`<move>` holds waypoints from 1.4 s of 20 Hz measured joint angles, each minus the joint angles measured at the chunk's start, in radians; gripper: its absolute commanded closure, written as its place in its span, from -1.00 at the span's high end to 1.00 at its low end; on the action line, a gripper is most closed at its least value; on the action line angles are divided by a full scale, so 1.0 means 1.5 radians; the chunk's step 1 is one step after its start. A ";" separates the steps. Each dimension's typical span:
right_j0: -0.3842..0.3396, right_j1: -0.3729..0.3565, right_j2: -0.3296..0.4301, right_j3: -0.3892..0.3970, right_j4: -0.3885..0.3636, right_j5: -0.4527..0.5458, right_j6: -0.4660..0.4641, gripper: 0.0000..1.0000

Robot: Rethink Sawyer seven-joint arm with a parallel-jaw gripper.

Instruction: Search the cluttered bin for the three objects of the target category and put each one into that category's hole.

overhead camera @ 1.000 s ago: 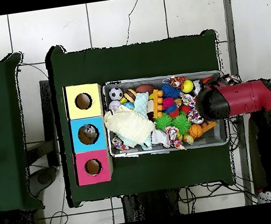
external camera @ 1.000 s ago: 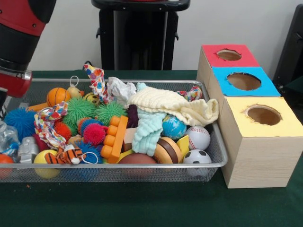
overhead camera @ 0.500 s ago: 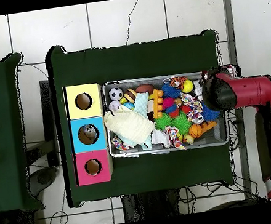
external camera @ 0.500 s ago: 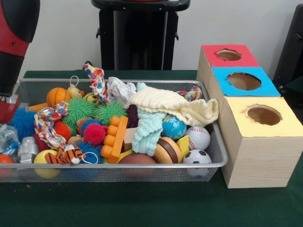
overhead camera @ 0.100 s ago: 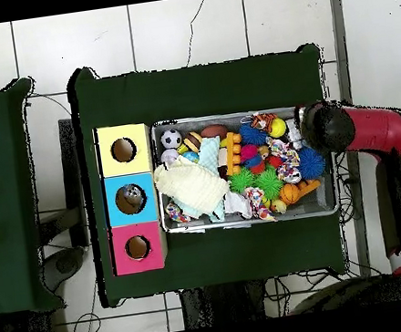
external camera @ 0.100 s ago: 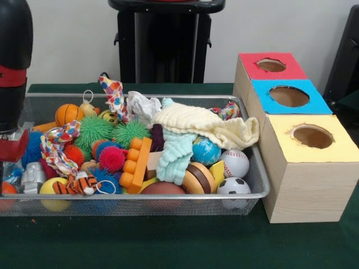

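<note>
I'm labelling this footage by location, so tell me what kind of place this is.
Most likely a robotics lab set up for a sorting test. A wire bin of mixed toys sits on a green-covered table beside three wooden boxes with colour-coded holes, the red and black robot arm at the bin's end, over a tiled floor.

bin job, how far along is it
Done: little that shows. Overhead, the blue box's hole has something pale in it, too small to identify; the yellow and red holes look dark. In hand: the arm stands over one end of the bin, with nothing visibly held. Left: the bin is piled with toys, such as the soccer ball and cloth.
</note>
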 measured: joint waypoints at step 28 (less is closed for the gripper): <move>0.140 0.058 -0.181 -0.061 -0.054 0.113 0.000 -1.00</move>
